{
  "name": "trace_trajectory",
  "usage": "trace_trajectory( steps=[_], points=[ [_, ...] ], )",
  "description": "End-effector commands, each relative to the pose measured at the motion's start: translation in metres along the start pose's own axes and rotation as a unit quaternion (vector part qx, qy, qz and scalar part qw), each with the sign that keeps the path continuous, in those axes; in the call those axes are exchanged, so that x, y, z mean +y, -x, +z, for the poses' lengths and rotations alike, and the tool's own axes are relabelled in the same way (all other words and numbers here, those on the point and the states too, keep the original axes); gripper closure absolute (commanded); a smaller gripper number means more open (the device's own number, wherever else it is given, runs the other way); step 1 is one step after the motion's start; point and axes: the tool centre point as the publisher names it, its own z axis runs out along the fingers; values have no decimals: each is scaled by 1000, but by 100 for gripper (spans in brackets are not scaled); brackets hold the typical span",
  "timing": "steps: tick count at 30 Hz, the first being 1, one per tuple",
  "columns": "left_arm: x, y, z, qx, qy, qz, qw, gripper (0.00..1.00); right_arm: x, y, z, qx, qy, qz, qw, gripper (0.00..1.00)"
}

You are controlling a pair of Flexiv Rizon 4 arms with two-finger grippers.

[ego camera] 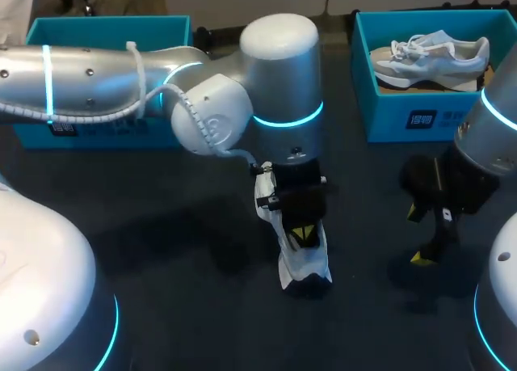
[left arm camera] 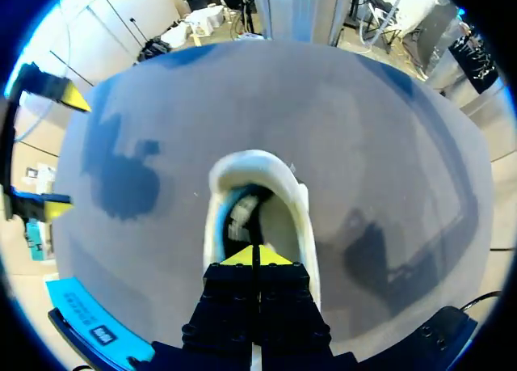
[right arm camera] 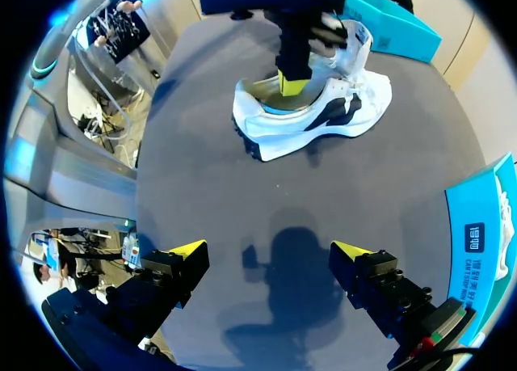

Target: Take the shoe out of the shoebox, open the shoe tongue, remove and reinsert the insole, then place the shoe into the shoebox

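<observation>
You seem to be at the insole step: the shoe [ego camera: 303, 266] stands on the table [ego camera: 161, 250] just toward 6 o'clock of the middle. Your left gripper [left arm camera: 257, 256] points straight down into its opening, fingers closed together, though I cannot see whether they pinch the insole. The right gripper [right arm camera: 275, 254] hangs at 3 o'clock of the shoe, fingers wide open; probably it must steady the shoe next.
</observation>
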Motion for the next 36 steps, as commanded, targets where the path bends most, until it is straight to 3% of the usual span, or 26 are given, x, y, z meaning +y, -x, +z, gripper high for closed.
trace_trajectory(
  steps=[1, 9, 17, 28, 32, 36],
  points=[
    [-5, 6, 5, -31, -24, -4, 999, 100, 0, 0, 1, 0, -1, 0, 1000, 0],
    [-18, 29, 39, -8, -52, -5, 999, 100, 0, 0, 1, 0, -1, 0, 1000, 0],
    [-5, 18, 66, 32, -28, -13, 999, 100, 0, 0, 1, 0, -1, 0, 1000, 0],
    [20, -35, 50, 58, 12, -22, 998, 100, 0, 0, 1, 0, -1, 0, 1000, 0],
    [21, -41, 32, 47, 18, -19, 999, 100, 0, 0, 1, 0, -1, 0, 1000, 0],
    [12, -33, 12, 14, 17, -4, 1000, 100, 0, 0, 1, 0, -1, 0, 1000, 0]
  ],
)
